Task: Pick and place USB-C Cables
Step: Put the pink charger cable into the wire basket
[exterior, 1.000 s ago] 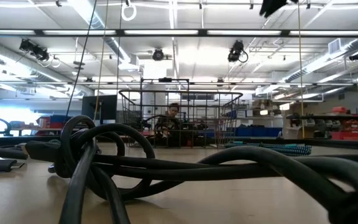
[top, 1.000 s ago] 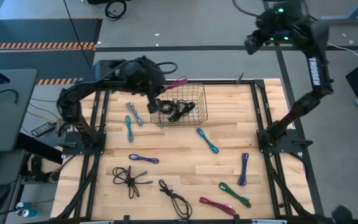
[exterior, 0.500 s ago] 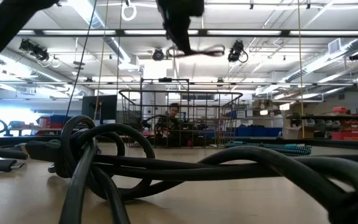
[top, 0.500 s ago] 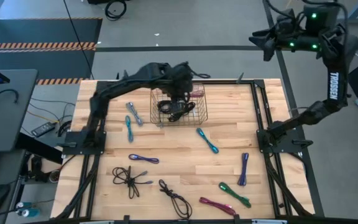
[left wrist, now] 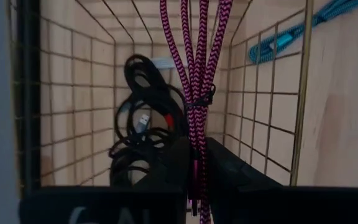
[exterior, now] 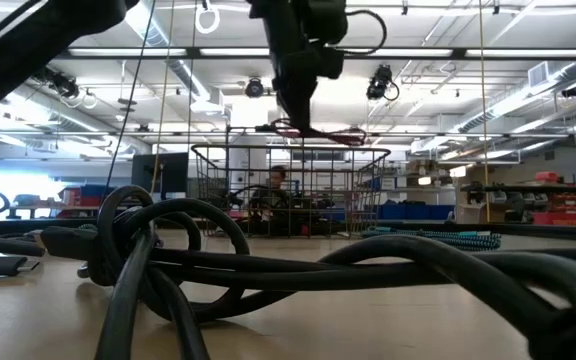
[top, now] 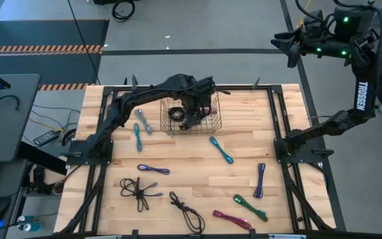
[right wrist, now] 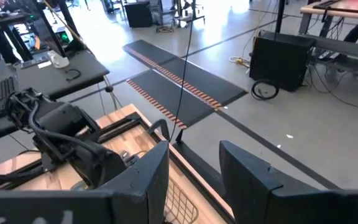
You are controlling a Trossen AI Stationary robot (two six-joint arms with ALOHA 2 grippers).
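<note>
Cables on table (top: 178,169): 2 black, 2 purple, 3 teal/blue, 1 green, 1 magenta. 1 wire basket (top: 212,123).

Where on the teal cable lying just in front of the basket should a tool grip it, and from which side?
Grip the teal cable at its middle, coming straight down from above. It lies flat on the table as a slim, folded diagonal bundle clear of the wire basket, so fingers should probably close across its narrow width.
</note>
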